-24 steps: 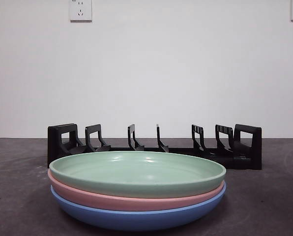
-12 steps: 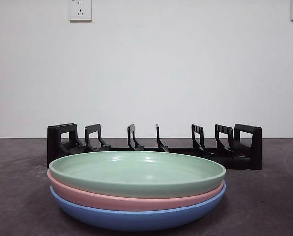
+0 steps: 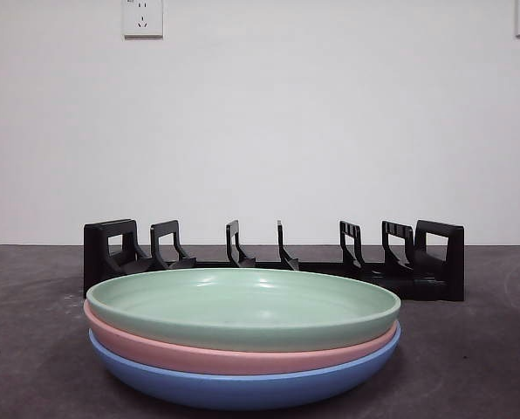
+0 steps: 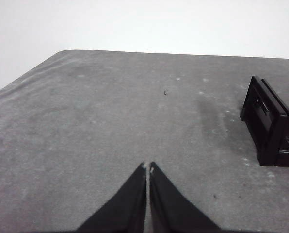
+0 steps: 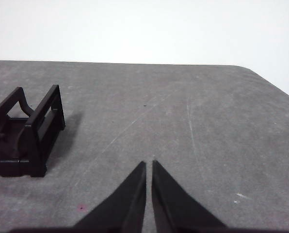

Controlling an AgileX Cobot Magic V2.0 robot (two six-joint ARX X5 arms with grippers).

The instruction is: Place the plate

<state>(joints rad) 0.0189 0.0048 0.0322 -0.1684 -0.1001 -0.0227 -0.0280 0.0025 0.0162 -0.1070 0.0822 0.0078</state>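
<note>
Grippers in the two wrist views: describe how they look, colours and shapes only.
The left gripper and the right gripper look alike: each has two plain matte black jaws, broad at the base and tapering to pointed tips. No cables, markings or labels show. Neither arm appears in the front view.

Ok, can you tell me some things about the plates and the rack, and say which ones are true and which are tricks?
1. The green plate is on top of the stack. True.
2. The blue plate sits in the black rack. False: it is at the bottom of the stack, in front of the rack.
3. The left gripper holds a plate. False: it is shut on nothing.
4. The pink plate lies between green and blue. True.
5. The right gripper is shut. True.
</note>
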